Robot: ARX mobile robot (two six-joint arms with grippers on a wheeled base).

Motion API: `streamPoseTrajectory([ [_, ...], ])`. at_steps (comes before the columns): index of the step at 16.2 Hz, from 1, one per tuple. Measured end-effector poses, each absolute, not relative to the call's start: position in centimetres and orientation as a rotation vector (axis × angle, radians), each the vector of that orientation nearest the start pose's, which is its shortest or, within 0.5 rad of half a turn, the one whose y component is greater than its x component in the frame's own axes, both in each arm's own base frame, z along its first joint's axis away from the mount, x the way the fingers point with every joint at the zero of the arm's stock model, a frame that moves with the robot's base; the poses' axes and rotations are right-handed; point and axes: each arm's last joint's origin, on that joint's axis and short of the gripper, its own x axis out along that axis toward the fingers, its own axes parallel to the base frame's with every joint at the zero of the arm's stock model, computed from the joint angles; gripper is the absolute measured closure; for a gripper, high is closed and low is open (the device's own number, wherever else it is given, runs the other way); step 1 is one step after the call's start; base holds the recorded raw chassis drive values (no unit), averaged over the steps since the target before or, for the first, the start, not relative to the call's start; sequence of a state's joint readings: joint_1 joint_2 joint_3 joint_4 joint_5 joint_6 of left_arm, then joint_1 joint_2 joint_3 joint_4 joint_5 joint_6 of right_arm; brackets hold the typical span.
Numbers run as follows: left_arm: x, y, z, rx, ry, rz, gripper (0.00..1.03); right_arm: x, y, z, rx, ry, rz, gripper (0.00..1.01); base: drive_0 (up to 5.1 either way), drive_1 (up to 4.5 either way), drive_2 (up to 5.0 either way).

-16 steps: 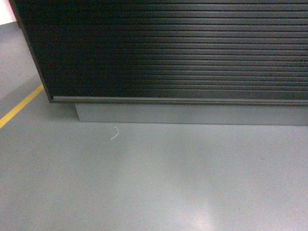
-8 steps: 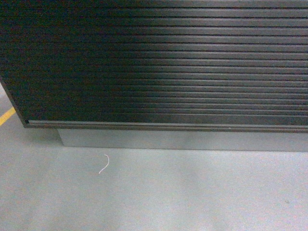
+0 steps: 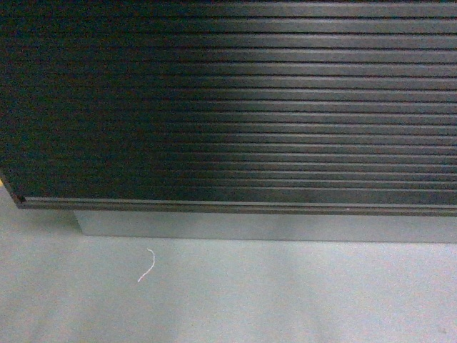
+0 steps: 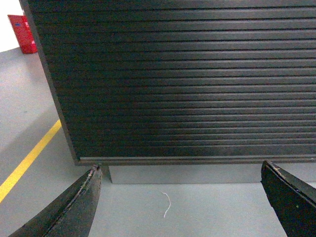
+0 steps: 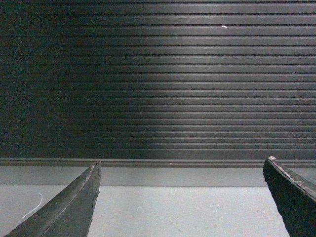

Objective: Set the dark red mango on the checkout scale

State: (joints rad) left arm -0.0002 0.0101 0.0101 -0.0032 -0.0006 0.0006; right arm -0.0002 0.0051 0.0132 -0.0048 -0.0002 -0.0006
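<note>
- My left gripper (image 4: 180, 197) is spread wide and holds nothing; both dark fingers frame bare grey floor (image 4: 217, 207) in the left wrist view.
- My right gripper (image 5: 180, 197) is spread just as wide, also with nothing between its fingers.
- The checkout (image 3: 235, 107) fills my head view from 9 through 12 to 3 o'clock: only its ribbed black front, down to the grey plinth (image 3: 271, 227) at its foot.
- The dark red mango and the scale appear in none of my views, so I cannot say which arm is nearer either or how the mango's long axis lies.
- My guess, and only that, is that the countertop lies above the frame at 12 o'clock, since every camera looks low at the counter's face.
- A thin pale strand (image 3: 146, 265) lies on the floor at 7 o'clock, apart from the plinth; in the left wrist view a yellow line (image 4: 27, 163) and a red box (image 4: 22, 33) sit off at 9 to 10 o'clock.
</note>
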Motion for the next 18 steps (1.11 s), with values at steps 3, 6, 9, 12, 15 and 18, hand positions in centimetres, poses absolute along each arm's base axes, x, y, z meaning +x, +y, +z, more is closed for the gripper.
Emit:
streamPoseTrajectory([
  [3,9.77,0.0,16.58,0.001,0.004,0.0,0.05,9.72,0.0,16.72,-0.001,-0.004,0.0,0.03,0.0,2.26,-2.2],
  [6,9.77,0.0,16.59,0.001,0.003,0.0,0.05,9.72,0.0,16.72,-0.001,-0.004,0.0,0.03,-0.1,2.2,-2.3],
  [9,9.77,0.0,16.57,0.001,0.004,0.0,0.05,9.72,0.0,16.72,-0.001,-0.004,0.0,0.03,0.0,2.22,-2.3],
  [12,9.77,0.0,16.58,0.001,0.004,0.001,0.05,9.72,0.0,16.72,-0.001,-0.004,0.0,0.03,0.0,2.24,-2.3],
  [15,9.77,0.0,16.59,0.001,0.003,0.0,0.05,9.72,0.0,16.72,-0.001,-0.004,0.0,0.03,-0.1,2.18,-2.3],
  [18,9.77,0.0,16.58,0.001,0.004,0.001,0.05,9.72,0.0,16.72,-0.001,-0.004,0.0,0.03,0.0,2.24,-2.3],
])
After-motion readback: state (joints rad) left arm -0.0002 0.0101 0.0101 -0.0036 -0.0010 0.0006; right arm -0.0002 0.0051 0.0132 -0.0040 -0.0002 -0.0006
